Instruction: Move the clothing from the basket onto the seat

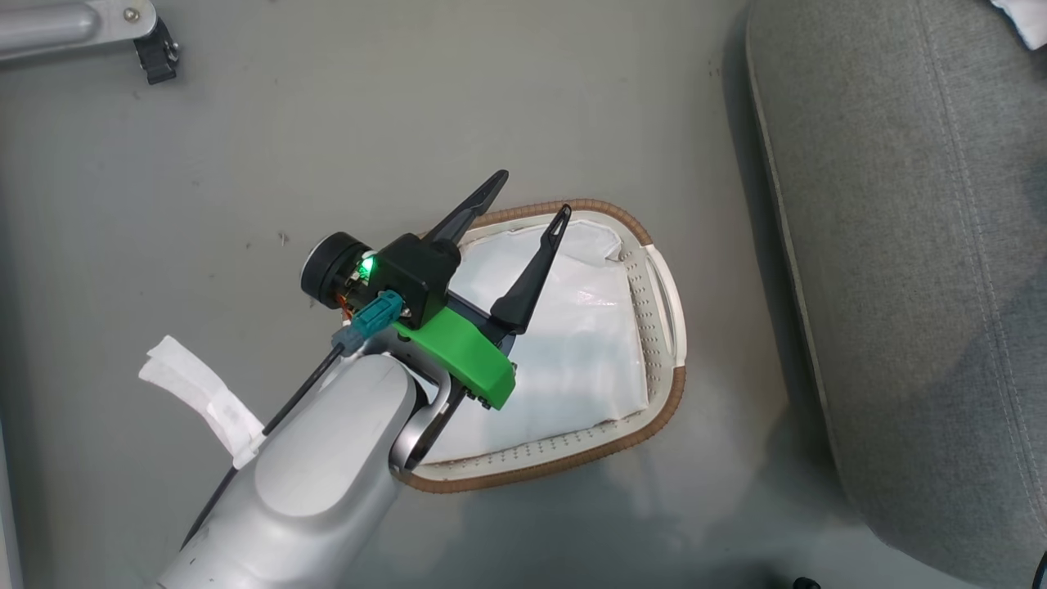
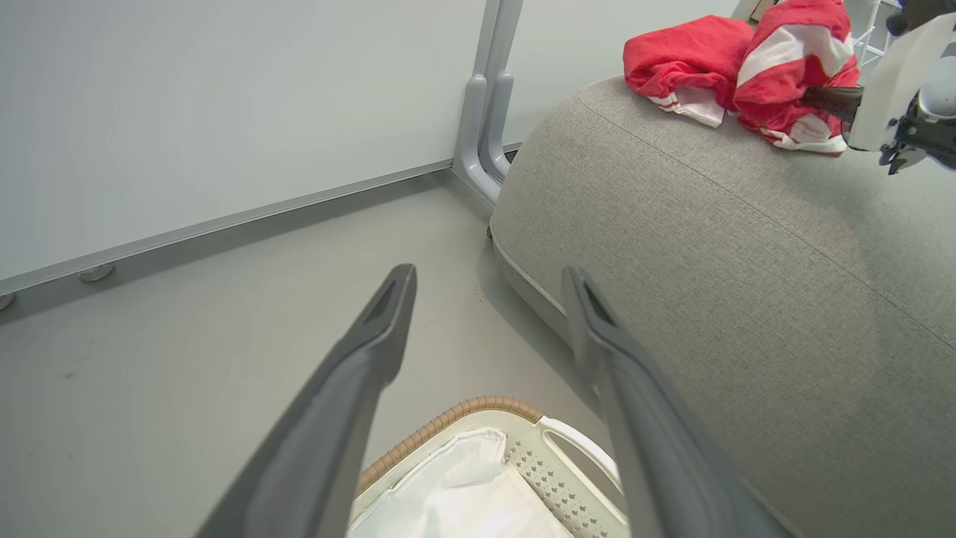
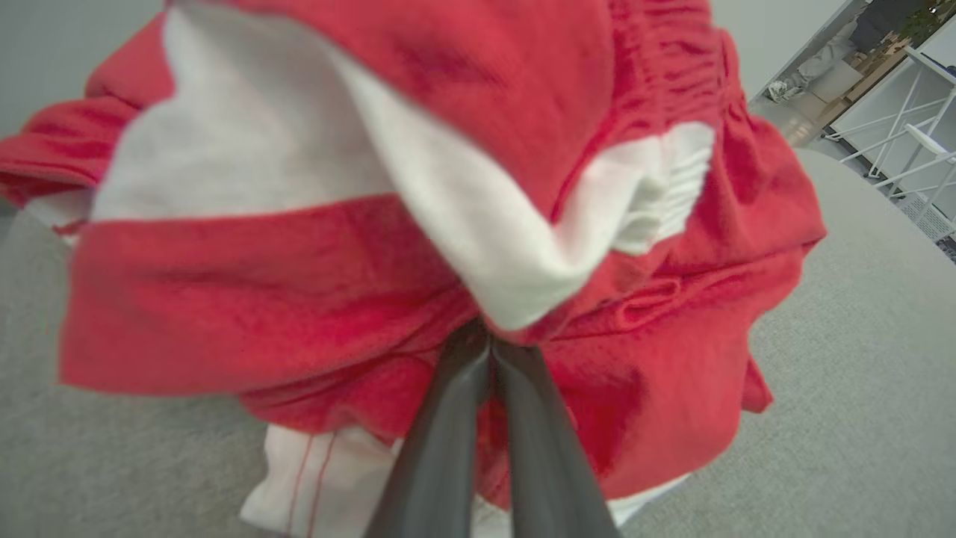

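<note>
Right gripper was clamped on clothing touching seat; I judged opening wide, retreating straight, best. Left gripper apart over basket.

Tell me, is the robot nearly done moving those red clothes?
Nearly. The basket shows bare white lining inside; red clothing lies on the seat. The right gripper is shut on one piece there, so letting go remains. The left gripper hangs open.
</note>
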Tool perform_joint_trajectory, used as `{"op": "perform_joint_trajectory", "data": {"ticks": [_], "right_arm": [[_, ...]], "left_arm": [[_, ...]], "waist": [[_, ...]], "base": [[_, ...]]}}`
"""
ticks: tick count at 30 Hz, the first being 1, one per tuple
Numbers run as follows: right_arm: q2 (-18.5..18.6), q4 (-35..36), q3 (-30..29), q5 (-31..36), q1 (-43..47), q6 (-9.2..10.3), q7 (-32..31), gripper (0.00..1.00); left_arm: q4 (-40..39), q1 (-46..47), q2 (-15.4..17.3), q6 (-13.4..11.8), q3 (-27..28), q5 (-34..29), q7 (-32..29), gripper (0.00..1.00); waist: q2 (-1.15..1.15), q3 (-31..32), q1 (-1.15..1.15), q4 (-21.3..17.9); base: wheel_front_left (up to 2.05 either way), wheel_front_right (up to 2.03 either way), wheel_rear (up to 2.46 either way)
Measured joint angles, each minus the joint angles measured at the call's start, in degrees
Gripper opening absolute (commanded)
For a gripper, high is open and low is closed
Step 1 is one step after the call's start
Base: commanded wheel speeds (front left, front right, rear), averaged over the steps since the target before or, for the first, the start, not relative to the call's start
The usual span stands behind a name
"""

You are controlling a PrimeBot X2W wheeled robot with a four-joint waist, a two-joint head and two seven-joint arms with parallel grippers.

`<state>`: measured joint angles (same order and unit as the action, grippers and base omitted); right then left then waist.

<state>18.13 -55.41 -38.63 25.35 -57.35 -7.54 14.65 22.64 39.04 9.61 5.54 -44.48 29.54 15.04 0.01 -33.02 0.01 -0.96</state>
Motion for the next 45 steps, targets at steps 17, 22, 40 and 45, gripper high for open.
{"op": "perform_joint_trajectory", "data": {"ticks": [17, 22, 40, 45], "right_arm": [[-3.9, 6.6, 7.0, -1.2, 4.8, 0.00, 0.4, 1.00], [-3.9, 7.6, 10.7, -3.6, 7.8, 0.00, 0.4, 1.00], [-9.8, 15.0, 28.5, -16.0, 14.4, 0.00, 0.4, 1.00], [-12.1, 18.0, 31.6, -19.6, 19.3, 0.00, 0.4, 1.00]], "left_arm": [[0.1, -2.6, -0.5, 0.1, 5.3, -0.7, 0.0, 1.00], [0.1, -5.5, -1.0, 0.1, 9.3, -0.8, 0.0, 1.00], [-1.2, -19.5, -3.3, -0.7, 26.3, -2.3, 0.1, 1.00], [-1.0, -23.1, -3.6, -0.8, 29.9, -4.0, 0.1, 1.00]], "waist": [[0.00, 5.5, 0.00, -3.1], [0.00, 9.4, -0.01, -3.8], [0.00, 24.7, -0.01, -1.7], [0.00, 27.2, -0.01, 0.3]], "base": [[0.00, 0.00, 0.00], [0.00, 0.00, 0.00], [0.00, 0.00, 0.00], [0.00, 0.00, 0.00]]}}
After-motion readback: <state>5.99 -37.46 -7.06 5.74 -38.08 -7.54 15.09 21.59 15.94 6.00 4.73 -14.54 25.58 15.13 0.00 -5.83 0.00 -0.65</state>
